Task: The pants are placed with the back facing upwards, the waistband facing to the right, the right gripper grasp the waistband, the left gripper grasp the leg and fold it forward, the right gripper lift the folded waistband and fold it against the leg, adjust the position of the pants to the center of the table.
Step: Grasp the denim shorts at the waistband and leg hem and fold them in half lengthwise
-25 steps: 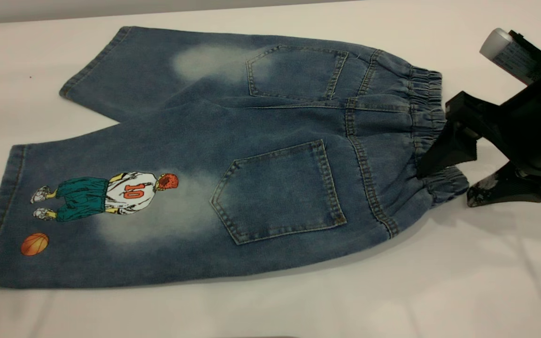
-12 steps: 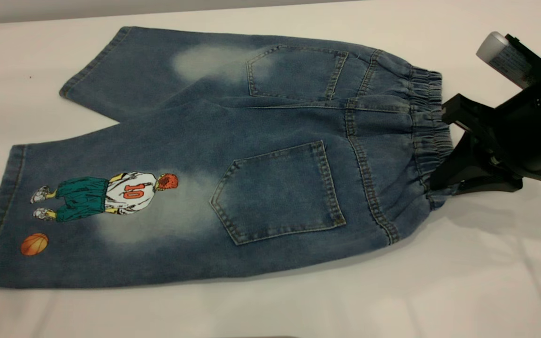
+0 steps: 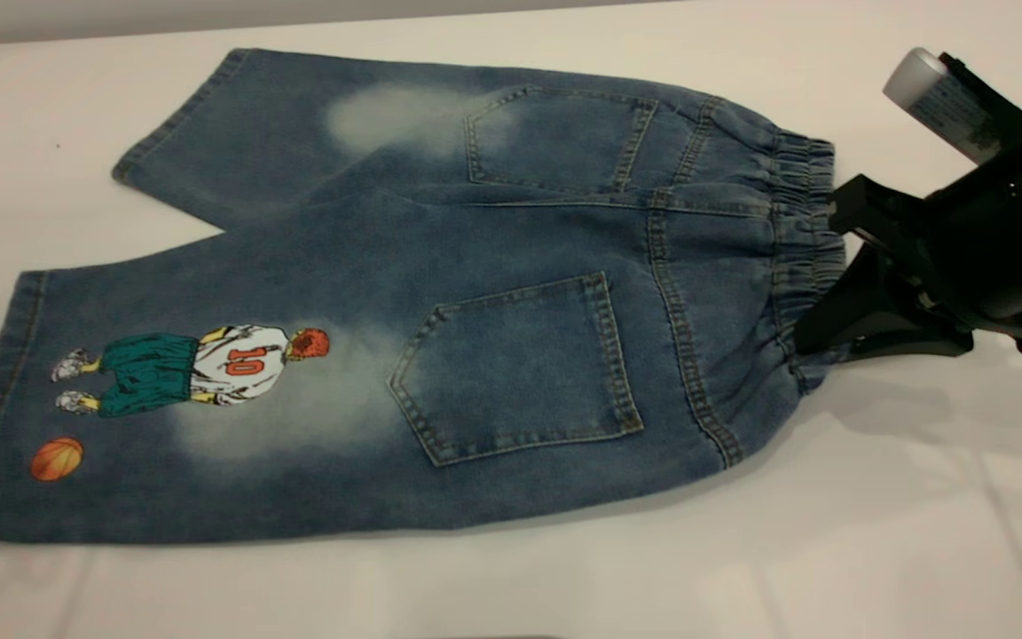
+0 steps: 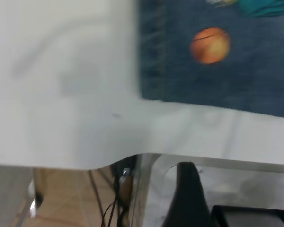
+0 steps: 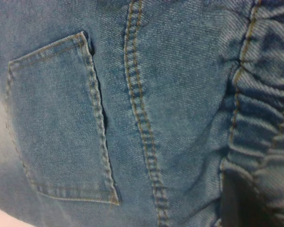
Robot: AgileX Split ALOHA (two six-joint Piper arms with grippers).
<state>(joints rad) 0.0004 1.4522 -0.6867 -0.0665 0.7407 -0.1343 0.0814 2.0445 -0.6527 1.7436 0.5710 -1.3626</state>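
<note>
- The pants (image 3: 440, 293) lie flat on the white table (image 3: 875, 532), back side up.
- Their two pockets face up, and the wide end points to the right side of the outside view.
- The waistband (image 3: 799, 240) is bunched and wrinkly along that right end.
- The right gripper (image 3: 817, 333) sits at the near end of the waistband, touching the cloth.
- Its two black fingers come together to a point, with the edge of the waistband pinched between them.
- The cloth is lifted a little and puckered where the fingers bite it.
- A white-grey tube (image 3: 937, 98) sticks up from the gripper's black body.
- In the right wrist view, the wrinkly band fills one side and a pocket (image 5: 57, 123) fills the other.
- The leg (image 3: 165, 390) with the player in the "10" shirt lies at the near left, with an orange ball (image 3: 57, 458) by its hem.
- The plain leg (image 3: 254, 124) lies behind it, farther back on the table.
- The left gripper (image 4: 191, 198) is off the edge of the table, near the corner of the printed leg, apart from the cloth.
- Only one dark finger of it shows, so I cannot tell if its jaws are spread or pressed together.
</note>
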